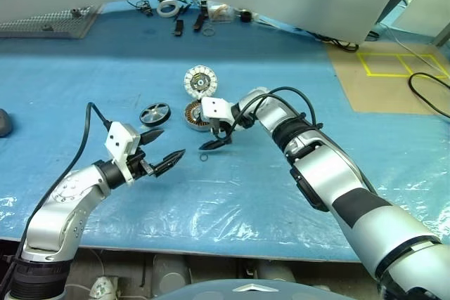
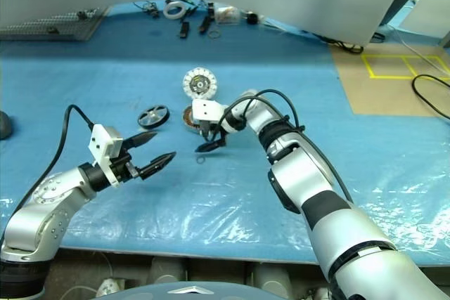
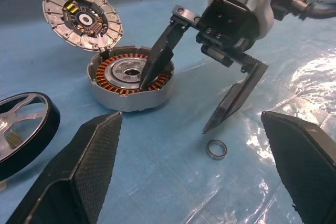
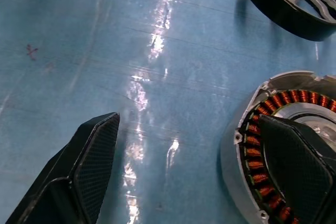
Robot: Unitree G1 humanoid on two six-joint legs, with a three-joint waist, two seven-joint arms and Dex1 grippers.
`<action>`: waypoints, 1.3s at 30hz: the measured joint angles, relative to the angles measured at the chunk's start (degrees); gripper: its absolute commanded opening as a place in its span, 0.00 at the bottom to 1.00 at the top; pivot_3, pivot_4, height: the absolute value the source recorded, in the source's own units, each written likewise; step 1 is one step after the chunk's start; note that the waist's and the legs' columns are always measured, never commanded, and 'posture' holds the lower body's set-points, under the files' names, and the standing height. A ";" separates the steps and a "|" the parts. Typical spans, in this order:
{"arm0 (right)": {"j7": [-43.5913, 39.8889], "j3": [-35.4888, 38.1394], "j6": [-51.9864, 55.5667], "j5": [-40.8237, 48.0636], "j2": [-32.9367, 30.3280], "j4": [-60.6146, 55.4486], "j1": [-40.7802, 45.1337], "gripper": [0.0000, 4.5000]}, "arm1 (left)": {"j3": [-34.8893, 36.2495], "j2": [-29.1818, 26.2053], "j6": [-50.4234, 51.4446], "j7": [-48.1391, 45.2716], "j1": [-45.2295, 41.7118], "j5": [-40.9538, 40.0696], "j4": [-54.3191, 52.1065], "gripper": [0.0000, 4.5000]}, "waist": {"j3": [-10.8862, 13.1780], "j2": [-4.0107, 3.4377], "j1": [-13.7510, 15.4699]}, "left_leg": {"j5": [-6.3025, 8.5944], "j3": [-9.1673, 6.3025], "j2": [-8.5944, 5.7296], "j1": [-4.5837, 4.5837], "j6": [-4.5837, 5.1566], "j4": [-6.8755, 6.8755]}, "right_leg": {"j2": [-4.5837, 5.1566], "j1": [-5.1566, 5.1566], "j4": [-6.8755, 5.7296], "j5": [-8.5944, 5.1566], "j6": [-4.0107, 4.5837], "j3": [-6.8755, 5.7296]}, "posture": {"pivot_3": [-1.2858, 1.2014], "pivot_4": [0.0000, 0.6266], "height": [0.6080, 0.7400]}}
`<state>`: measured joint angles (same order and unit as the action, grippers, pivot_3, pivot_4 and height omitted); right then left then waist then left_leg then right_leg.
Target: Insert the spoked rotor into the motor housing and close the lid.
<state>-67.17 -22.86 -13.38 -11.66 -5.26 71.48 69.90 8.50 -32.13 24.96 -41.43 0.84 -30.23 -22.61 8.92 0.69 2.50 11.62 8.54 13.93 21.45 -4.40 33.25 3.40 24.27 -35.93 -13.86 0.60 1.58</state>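
Observation:
The motor housing point(image 3: 128, 77) lies on the blue table with its copper windings facing up. Right behind its rim is the lid point(image 3: 81, 17), segmented face showing. The spoked rotor point(image 1: 155, 114), a black-rimmed wheel, lies flat to the housing's left. My right gripper point(image 3: 173, 107) is open and points down at the housing. One of its fingers reaches inside the winding ring, and the other stands outside on the near side. It holds nothing. My left gripper point(image 1: 174, 140) is open and empty, hovering nearer me, just in front of the rotor.
A small metal ring point(image 3: 216, 149) lies on the table just in front of the right gripper. Black tools and a white tape roll point(image 1: 167, 8) sit at the back edge, with a perforated metal plate point(image 1: 49, 22) at the back left. The table's front edge is close below my arms.

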 measured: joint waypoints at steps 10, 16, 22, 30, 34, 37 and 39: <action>6.46 1.38 -0.96 -2.95 1.26 2.14 2.16 1.00 | -2.08 1.10 -0.06 0.70 -0.16 0.39 0.00 1.00 | 0.01 -0.01 0.01 | 0.00 0.00 0.00 0.02 0.00 0.01 | 0.00 0.03 -0.02 0.00 0.01 0.00 | 0.52 0.24 1.00; 8.37 1.30 -1.32 -5.22 1.14 3.02 2.16 1.00 | -2.78 1.52 -0.05 1.49 -0.76 0.48 -0.02 1.00 | 0.01 -0.02 0.01 | 0.00 0.00 0.00 0.03 0.00 0.01 | -0.01 0.03 -0.02 0.00 0.00 0.00 | 0.52 0.24 1.00; 6.53 1.36 -2.29 -6.13 1.14 3.05 2.04 1.00 | -3.01 1.63 -0.05 1.71 -0.73 0.60 -0.02 1.00 | 0.01 -0.02 -0.02 | 0.00 0.00 0.01 0.03 0.00 0.01 | -0.01 0.03 -0.03 0.00 0.00 0.00 | 0.52 0.24 1.00; 5.41 2.14 -2.30 -6.17 1.79 3.04 1.98 0.91 | -3.09 1.72 -0.05 1.76 -0.69 0.78 -0.04 1.00 | 0.02 -0.03 -0.03 | 0.00 0.00 0.01 0.02 0.00 0.03 | -0.01 0.04 -0.08 -0.01 0.01 0.00 | 0.52 0.24 1.00; 6.37 2.14 -2.59 -6.31 1.86 3.04 1.74 0.65 | -3.32 1.95 -0.04 2.12 -0.59 0.83 -0.17 1.00 | 0.02 -0.03 -0.01 | 0.00 0.00 0.01 0.02 0.00 0.04 | 0.00 0.04 -0.08 -0.01 0.02 0.00 | 0.52 0.24 1.00; 7.37 2.18 -2.85 -6.42 1.82 3.04 1.50 0.43 | -3.81 2.38 -0.04 2.48 -0.34 0.95 -0.46 1.00 | 0.02 -0.03 -0.01 | 0.00 0.00 0.01 0.02 0.00 0.05 | 0.00 0.04 -0.09 -0.01 0.02 0.00 | 0.52 0.24 1.00; 7.63 2.39 -2.90 -6.42 1.67 3.02 1.51 0.28 | -3.98 2.56 -0.02 2.77 -0.21 0.99 -0.51 1.00 | 0.02 -0.03 -0.01 | 0.00 0.00 0.01 0.02 0.00 0.05 | -0.01 0.04 -0.09 -0.01 0.01 0.01 | 0.52 0.24 1.00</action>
<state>-59.54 -20.48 -16.28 -18.08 -3.59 74.51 71.41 4.53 -29.57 24.93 -38.65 0.63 -29.24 -23.12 8.94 0.66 2.49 11.62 8.54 13.94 21.47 -4.41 33.29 3.39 24.30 -36.02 -13.87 0.61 1.59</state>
